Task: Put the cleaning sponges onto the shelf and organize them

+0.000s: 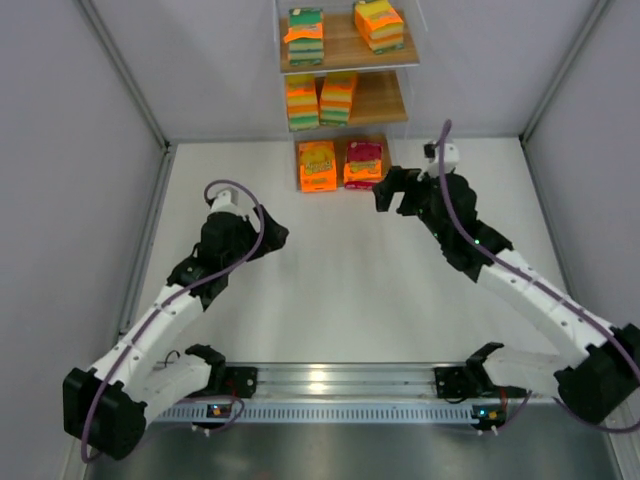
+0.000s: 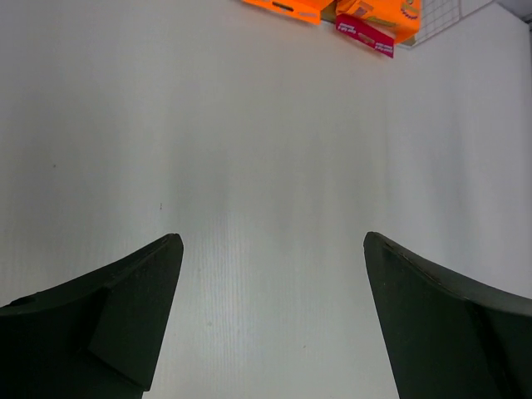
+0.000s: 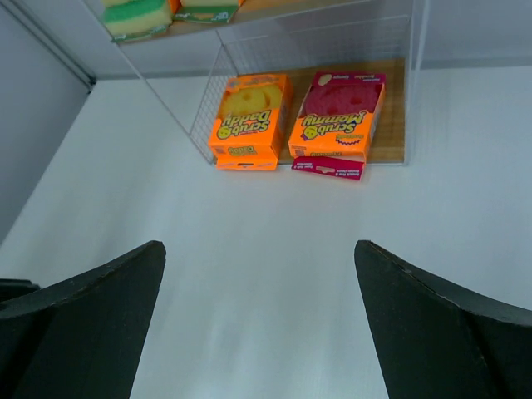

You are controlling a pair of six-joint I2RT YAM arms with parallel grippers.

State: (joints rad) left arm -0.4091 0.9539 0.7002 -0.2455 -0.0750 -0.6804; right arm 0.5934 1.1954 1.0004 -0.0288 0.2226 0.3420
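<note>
The shelf [image 1: 385,52] stands at the back centre with sponge packs on all three boards. Two packs [image 1: 306,36] [image 1: 379,24] lie on the top board, two [image 1: 302,101] [image 1: 337,97] on the middle board. An orange pack [image 1: 317,165] and a pink-red pack [image 1: 363,163] lie on the bottom board, also in the right wrist view [image 3: 247,120] [image 3: 339,115]. My left gripper [image 1: 272,232] is open and empty over bare table. My right gripper [image 1: 396,190] is open and empty, just right of the pink-red pack.
The white table [image 1: 340,290] is walled by grey panels left, right and back. The shelf's clear wire-grid frame [image 3: 209,100] edges the bottom board. A metal rail [image 1: 340,385] runs along the near edge between the arm bases.
</note>
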